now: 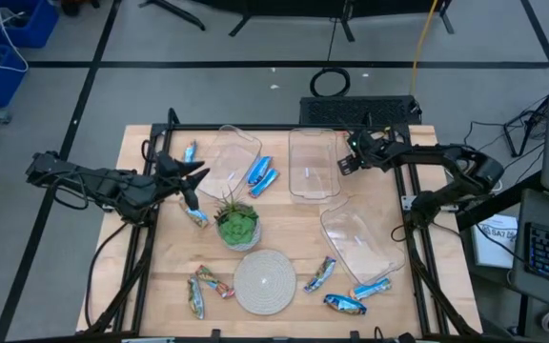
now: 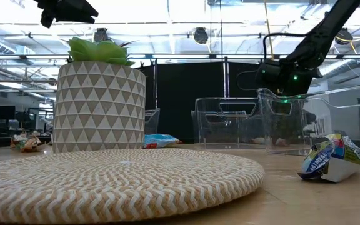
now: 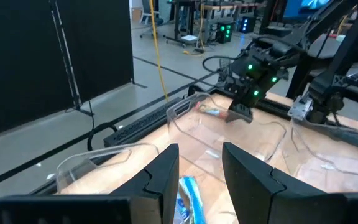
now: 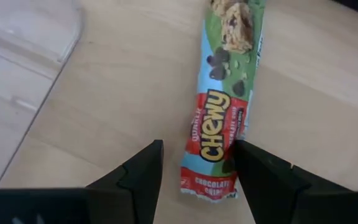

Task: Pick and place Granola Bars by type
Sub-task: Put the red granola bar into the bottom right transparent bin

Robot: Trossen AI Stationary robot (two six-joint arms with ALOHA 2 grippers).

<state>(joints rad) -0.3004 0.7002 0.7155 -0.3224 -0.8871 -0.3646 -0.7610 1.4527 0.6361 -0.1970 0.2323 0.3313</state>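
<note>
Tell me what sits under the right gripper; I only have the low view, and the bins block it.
Observer: A Chewy bar lies flat on the bare table wood; the right gripper hangs open over its end.
Operator: Report the left gripper; mine cuts it off at the top.
Observer: The left gripper is open, and a blue-wrapped bar shows in the gap between its fingers.
</note>
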